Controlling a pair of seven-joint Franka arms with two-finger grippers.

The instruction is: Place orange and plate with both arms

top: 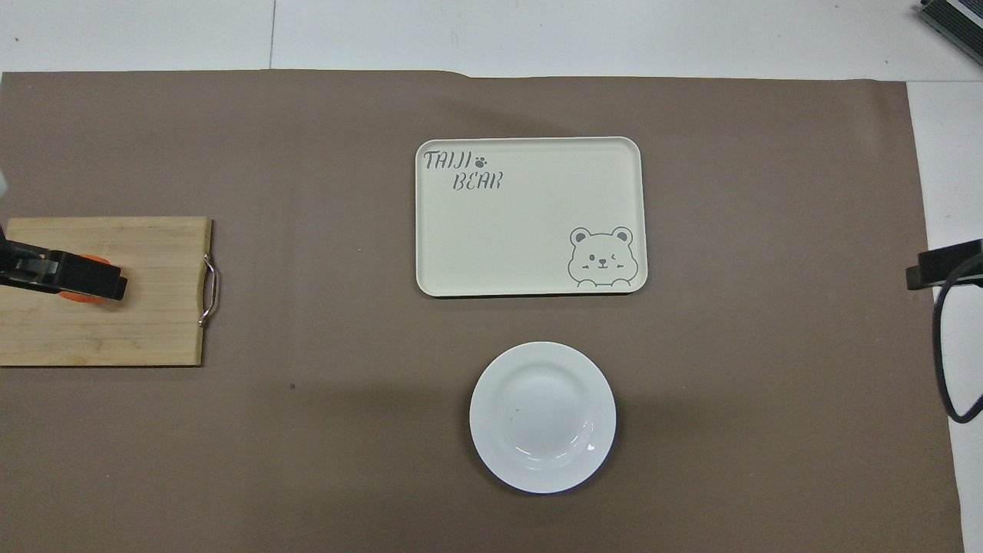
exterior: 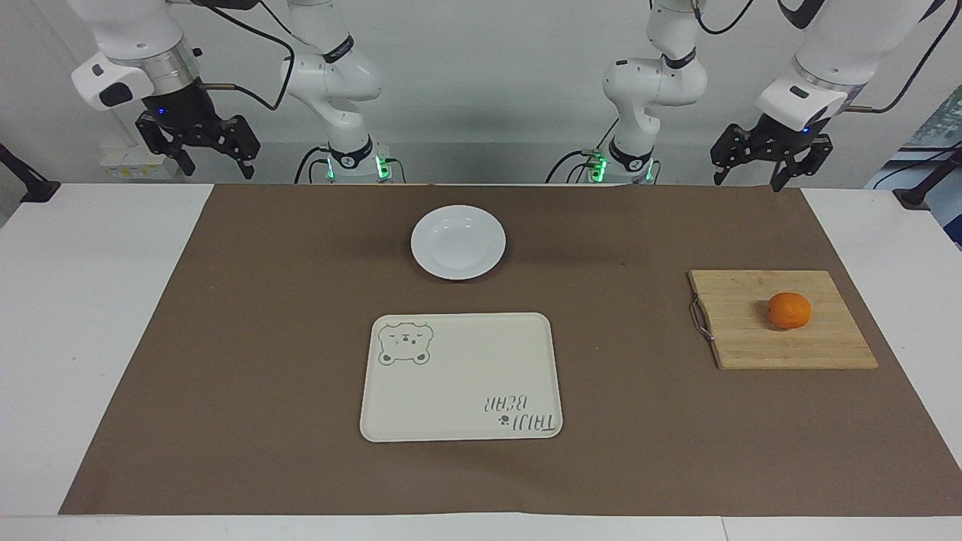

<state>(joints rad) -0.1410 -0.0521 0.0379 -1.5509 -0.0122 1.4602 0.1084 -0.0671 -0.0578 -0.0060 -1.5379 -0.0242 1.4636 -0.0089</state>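
Note:
The orange (exterior: 789, 310) lies on a wooden cutting board (exterior: 782, 342) toward the left arm's end of the table. The white plate (exterior: 458, 242) sits on the brown mat, nearer to the robots than the cream tray. My left gripper (exterior: 748, 179) hangs open and empty high over the mat's edge at its own end, well clear of the orange. In the overhead view it (top: 61, 278) covers most of the orange (top: 77, 297). My right gripper (exterior: 214, 167) hangs open and empty high over its own end of the table. The plate also shows in the overhead view (top: 542, 416).
A rectangular cream tray with a bear drawing (exterior: 461, 376) lies mid-table, farther from the robots than the plate; it also shows in the overhead view (top: 530, 223). The cutting board (top: 115, 330) has a metal handle on its side toward the tray. A brown mat (exterior: 263, 338) covers the table.

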